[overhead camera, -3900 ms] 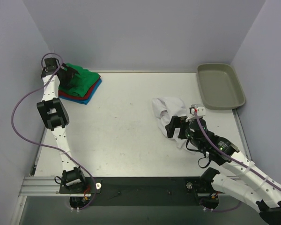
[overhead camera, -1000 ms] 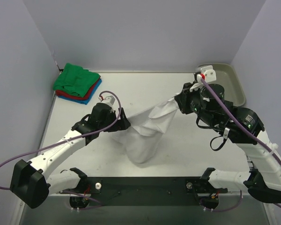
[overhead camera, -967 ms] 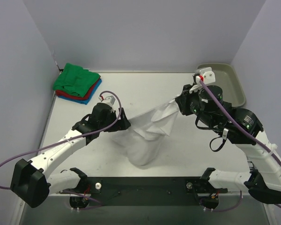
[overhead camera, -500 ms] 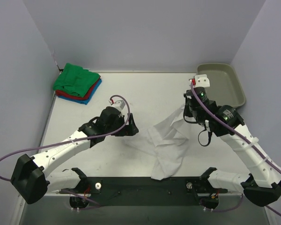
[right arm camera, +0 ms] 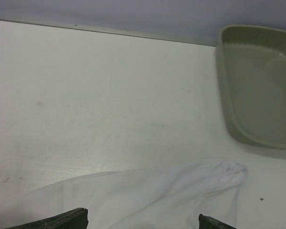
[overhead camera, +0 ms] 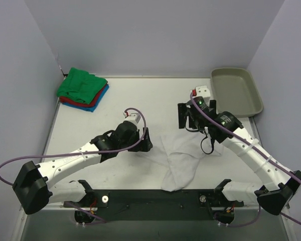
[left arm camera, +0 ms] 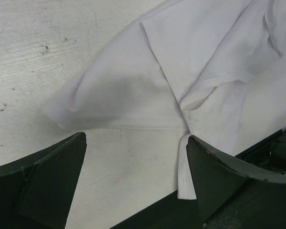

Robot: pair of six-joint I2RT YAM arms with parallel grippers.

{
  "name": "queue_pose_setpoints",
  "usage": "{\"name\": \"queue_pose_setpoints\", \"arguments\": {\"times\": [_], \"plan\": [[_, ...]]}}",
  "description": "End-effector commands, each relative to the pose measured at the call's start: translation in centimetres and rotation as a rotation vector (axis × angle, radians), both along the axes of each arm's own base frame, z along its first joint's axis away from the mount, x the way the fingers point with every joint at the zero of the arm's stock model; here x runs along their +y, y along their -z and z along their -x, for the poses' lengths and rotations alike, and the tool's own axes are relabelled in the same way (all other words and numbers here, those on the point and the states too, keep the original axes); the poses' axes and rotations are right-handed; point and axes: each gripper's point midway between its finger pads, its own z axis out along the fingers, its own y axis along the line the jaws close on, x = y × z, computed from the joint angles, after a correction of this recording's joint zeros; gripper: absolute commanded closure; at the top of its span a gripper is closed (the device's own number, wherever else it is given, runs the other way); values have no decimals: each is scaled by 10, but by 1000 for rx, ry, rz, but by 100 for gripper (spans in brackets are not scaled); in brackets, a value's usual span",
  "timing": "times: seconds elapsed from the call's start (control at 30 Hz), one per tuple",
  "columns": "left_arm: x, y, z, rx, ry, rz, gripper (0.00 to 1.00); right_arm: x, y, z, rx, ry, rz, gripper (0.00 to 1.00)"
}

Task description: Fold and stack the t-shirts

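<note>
At ten o'clock on my white table I see the folded green, red and blue t-shirts stacked in the far corner, green on top. My left gripper hangs low with its jaws wide apart over the left edge of the large plain white t-shirt, which lies rumpled around five o'clock, its lower end reaching the table's near edge. My right gripper, jaws apart and empty, sits at the shirt's twelve o'clock, with the grey-beige plastic tray at two o'clock.
</note>
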Motion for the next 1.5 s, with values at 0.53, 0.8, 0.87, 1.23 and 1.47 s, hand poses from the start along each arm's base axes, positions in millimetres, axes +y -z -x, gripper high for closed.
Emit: {"name": "queue_pose_setpoints", "arguments": {"times": [0.53,0.8,0.87,1.23,1.47], "plan": [[90,-30,-22,-64,-338,92,5,116,144,111,326,-323,2,35],[97,-25,-17,-56,-344,84,5,139,160,174,367,-427,45,38],[97,-24,-17,-54,-342,86,4,141,168,190,379,-463,79,38],[91,-18,-15,-31,-318,102,5,124,200,225,402,-460,232,40],[89,-17,-16,-26,-311,102,5,107,217,217,388,-411,301,44]]}}
